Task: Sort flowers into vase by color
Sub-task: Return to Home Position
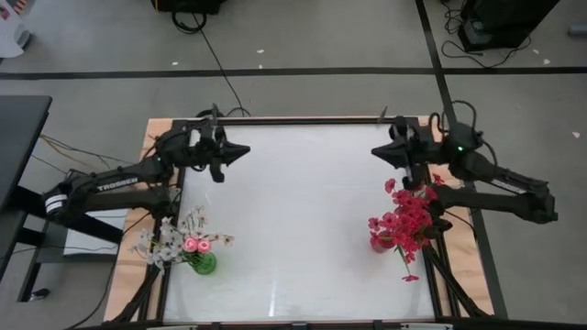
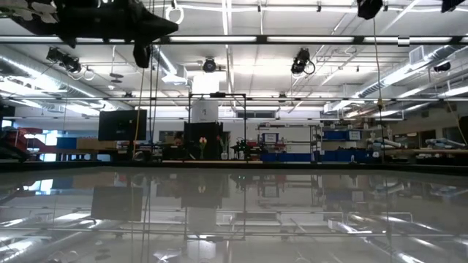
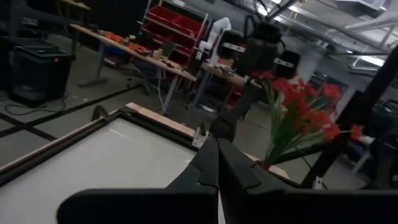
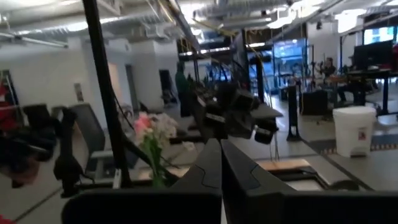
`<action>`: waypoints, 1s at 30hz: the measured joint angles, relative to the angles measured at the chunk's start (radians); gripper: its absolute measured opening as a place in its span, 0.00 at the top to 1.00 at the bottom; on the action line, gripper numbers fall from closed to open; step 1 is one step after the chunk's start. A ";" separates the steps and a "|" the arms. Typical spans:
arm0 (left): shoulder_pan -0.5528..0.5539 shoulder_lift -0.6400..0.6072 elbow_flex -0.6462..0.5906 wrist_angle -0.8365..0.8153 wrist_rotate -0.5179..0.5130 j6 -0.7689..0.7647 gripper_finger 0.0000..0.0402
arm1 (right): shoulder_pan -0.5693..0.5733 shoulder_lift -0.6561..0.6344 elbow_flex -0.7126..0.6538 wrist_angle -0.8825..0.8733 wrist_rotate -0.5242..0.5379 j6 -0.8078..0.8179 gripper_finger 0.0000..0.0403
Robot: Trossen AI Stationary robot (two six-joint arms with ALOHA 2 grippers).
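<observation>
My left pincer [image 3: 214, 144] sits nearest the lens in the left wrist view. Its two dark fingers [image 3: 239, 173] are pressed together and pinch nothing. It hangs above the glossy white rectangular table top [image 1: 303, 202], over the left far corner. My right pincer [image 4: 219, 146] mirrors it over the right far corner of the table top, fingers likewise pressed together and empty.

The flowers are sorted as follows:
- The pink rosebuds [image 1: 192, 244] and the pale white small-blossom sprig [image 1: 163, 240] stand in a small round green vase [image 1: 204, 265], at the left edge of the table top, toward its near end.
- The red blossom sprays [image 1: 410, 218] on green stems stand in a squat red vase [image 1: 380, 243], at the right edge of the table top. The blossoms hide most of this vase.
</observation>
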 joint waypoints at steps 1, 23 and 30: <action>-0.002 -0.015 -0.014 -0.002 -0.004 0.000 1.00 | 0.013 -0.019 -0.001 -0.007 0.015 0.002 1.00; -0.098 -0.044 -0.065 -0.129 -0.082 0.144 0.99 | 0.090 -0.444 -0.066 -0.411 0.447 -0.050 1.00; -0.156 -0.044 -0.065 -0.190 -0.086 0.187 0.99 | 0.090 -0.510 -0.199 -0.313 0.645 -0.038 1.00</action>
